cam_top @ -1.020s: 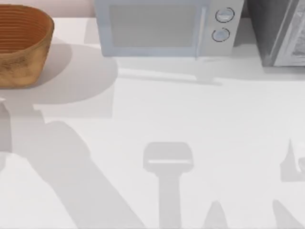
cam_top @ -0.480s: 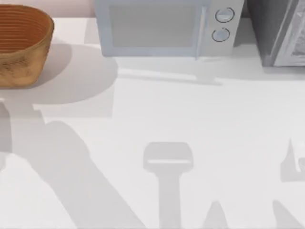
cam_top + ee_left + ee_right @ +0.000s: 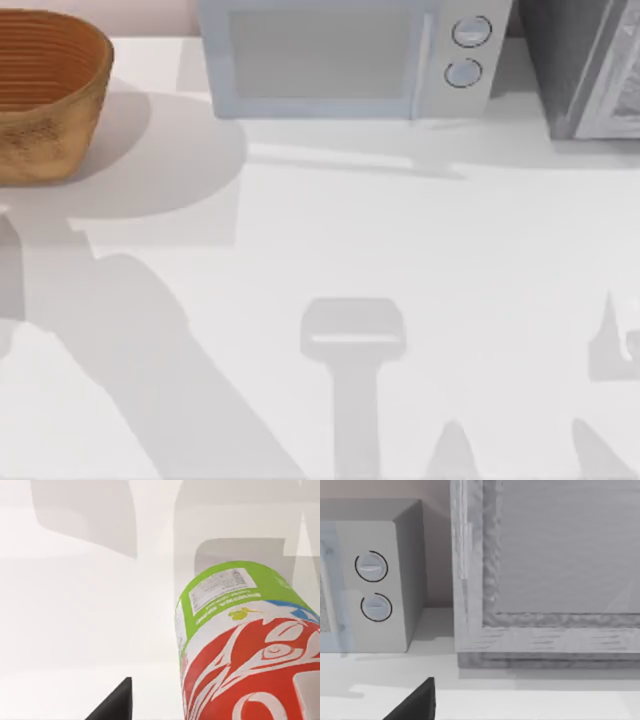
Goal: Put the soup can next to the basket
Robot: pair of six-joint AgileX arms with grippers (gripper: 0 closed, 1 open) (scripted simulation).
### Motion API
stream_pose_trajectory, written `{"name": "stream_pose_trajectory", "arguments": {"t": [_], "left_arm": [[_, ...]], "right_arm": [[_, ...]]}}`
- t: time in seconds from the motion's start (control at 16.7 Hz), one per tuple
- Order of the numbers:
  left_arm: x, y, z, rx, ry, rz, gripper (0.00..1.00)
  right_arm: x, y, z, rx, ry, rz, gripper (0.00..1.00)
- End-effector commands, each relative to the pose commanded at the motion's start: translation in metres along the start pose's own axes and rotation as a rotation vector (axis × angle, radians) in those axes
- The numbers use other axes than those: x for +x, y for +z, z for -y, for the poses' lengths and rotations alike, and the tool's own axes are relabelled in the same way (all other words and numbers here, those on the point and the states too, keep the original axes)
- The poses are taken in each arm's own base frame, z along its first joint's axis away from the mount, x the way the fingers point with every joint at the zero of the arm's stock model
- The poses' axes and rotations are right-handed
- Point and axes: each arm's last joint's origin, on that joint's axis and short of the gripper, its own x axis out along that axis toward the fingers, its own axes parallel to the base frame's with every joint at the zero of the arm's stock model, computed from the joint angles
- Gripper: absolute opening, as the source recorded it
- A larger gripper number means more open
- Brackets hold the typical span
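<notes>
Over the last second the top view hardly altered: the basket [image 3: 45, 95] stood in the upper left of the frame, the microwave [image 3: 345, 60] along the top and the grey cabinet [image 3: 585, 65] in the upper right, none of them moved. Only the grey shadow at the left edge, just below the basket, had shifted a little. I took that to mean my left arm was still easing along with its load, and that the placing was not yet done. In the left wrist view the soup can [image 3: 245, 650] sat large in the lower right of the frame, close to the camera and over bare white table [image 3: 75, 605], red part nearest and green band beyond. How near it was to the basket I could not judge. Whether my left gripper [image 3: 114, 706] was clamped on the can I could not tell, and the same went for my right gripper [image 3: 415, 702], parked facing the microwave's two dials and the cabinet. The can's green band carried a white panel of fine print, too small to read. The white lettering on the red was cut off by the frame edge.
</notes>
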Motion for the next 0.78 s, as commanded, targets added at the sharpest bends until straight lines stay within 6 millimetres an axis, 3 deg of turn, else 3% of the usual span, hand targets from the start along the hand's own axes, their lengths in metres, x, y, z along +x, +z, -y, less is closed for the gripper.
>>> {"name": "stream_pose_trajectory", "arguments": {"t": [0.42,0.78], "left_arm": [[0.002,-0.005,0.000,0.015,-0.011,-0.020,1.00],[-0.025,-0.004,0.000,0.015,-0.013,-0.025,1.00]], "right_arm": [[0.000,0.000,0.000,0.000,0.000,0.000,1.00],[0.000,0.000,0.000,0.000,0.000,0.000,1.00]]}}
